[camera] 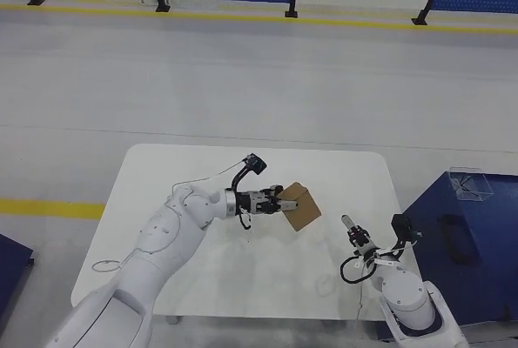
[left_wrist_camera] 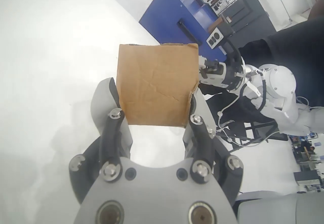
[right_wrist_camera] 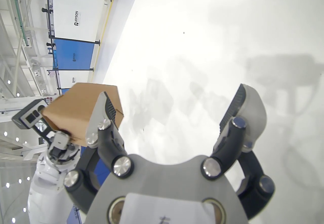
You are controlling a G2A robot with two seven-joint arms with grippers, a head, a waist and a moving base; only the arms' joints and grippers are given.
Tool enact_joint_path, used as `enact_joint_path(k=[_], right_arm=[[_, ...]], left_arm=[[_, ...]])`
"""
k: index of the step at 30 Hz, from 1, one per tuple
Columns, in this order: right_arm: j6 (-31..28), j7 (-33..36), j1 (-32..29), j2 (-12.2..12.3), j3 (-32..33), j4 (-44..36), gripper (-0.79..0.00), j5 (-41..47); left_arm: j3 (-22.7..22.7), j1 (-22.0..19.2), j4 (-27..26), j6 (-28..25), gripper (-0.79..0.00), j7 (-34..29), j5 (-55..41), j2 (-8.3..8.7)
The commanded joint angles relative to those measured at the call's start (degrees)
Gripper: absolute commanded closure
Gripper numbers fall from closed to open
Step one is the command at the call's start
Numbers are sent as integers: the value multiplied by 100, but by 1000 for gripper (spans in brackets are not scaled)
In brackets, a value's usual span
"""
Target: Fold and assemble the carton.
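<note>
Over the table (camera: 346,178), creased carton (left_wrist_camera: 157,88) in left jaws — right jaws spread.

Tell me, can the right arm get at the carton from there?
Probably yes. The right gripper is open and empty, apart from the carton, with bare table between them. The left gripper clamps the carton's far end, leaving the near side free.

Bright, even light came from overhead. The white surface (camera: 346,183) glared almost featureless in both wrist views, and the shadows on it lay soft and pale grey. Small bright dots marked the ceiling lamps (right_wrist_camera: 8,82). The carton (left_wrist_camera: 157,83) was evenly lit, without glare. Straight lines bowed toward the wrist views' edges.
</note>
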Motion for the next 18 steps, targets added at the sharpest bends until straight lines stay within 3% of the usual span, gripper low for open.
enact_joint_path(k=[1, 4, 6, 11, 18], right_arm=[[-1, -1, 0, 0, 1, 0, -785, 1], [-1, -1, 0, 0, 1, 0, -785, 1], [-1, -1, 0, 0, 1, 0, -785, 1], [-1, -1, 0, 0, 1, 0, -785, 1], [-1, -1, 0, 0, 1, 0, -785, 1]], left_arm=[[1, 8, 7, -13, 0, 12, 114, -4], [1, 8, 7, -13, 0, 12, 114, -4], [-70, 180, -11, 332, 0, 5, -174, -8], [-378, 310, 45, 1215, 0, -1120, -1568, -27], [-486, 267, 299, 2275, 0, -2059, -2029, -5]])
